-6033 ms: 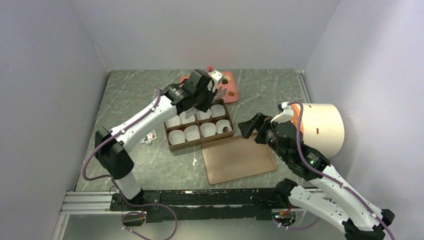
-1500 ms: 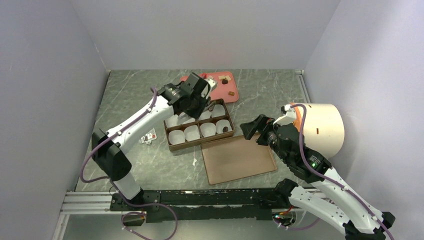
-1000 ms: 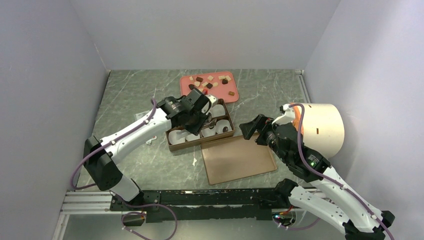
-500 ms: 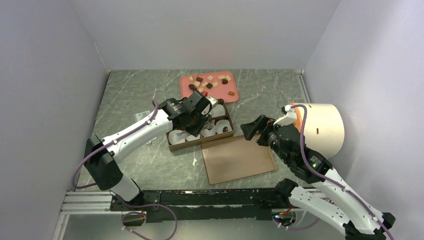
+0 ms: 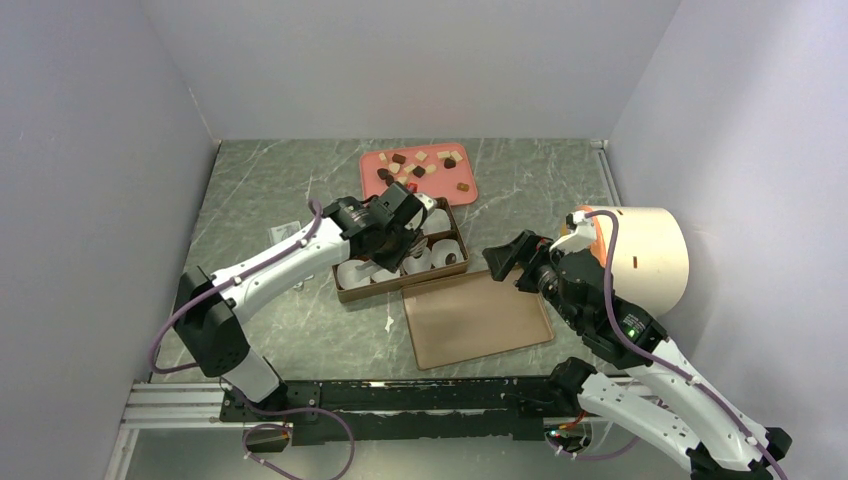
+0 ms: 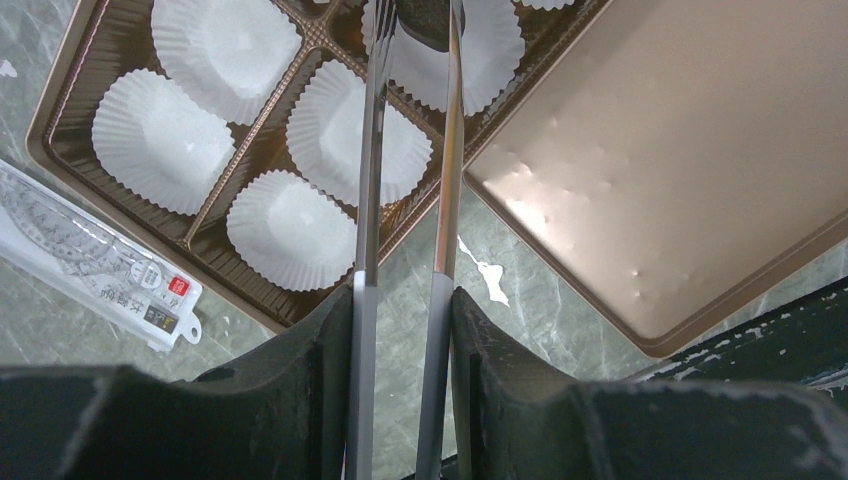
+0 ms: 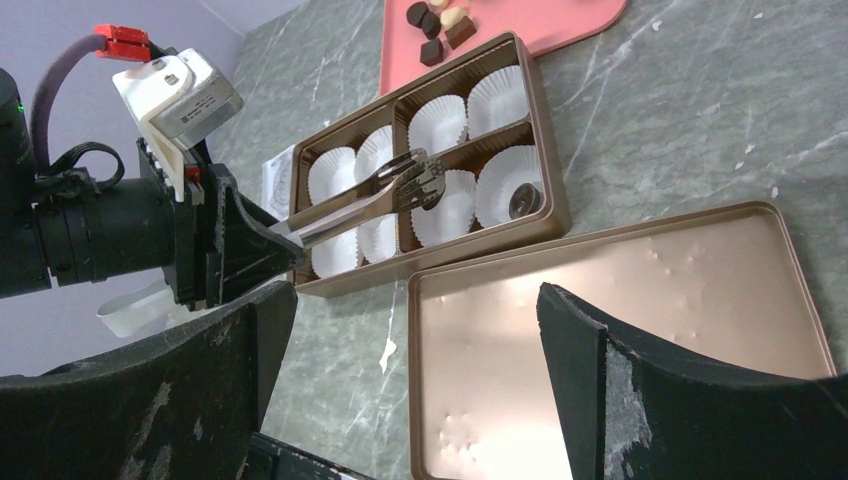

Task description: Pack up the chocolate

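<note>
Several small chocolate chunks (image 5: 418, 168) lie on the pink tray (image 5: 470, 190), also seen in the right wrist view (image 7: 440, 22). One dark chunk (image 7: 521, 200) sits in the near right paper cup of the brown box (image 5: 345, 292). My left gripper (image 6: 402, 300) is shut on metal tongs (image 6: 442, 190), which reach over the box's cups (image 7: 420, 185). A dark piece shows between the tong tips (image 6: 428, 15) at the top edge of the left wrist view. My right gripper (image 7: 415, 320) is open and empty above the flat brown lid (image 5: 480, 320).
The brown lid (image 7: 620, 330) lies just in front of the box. A large white cylinder (image 5: 645, 255) stands at the right. A small white packet (image 6: 90, 265) lies left of the box, and a white scrap (image 5: 389, 322) lies on the marble.
My left arm has drawn back from the pink tray, and the tongs now hang over the box's cups. My right arm has barely moved.
</note>
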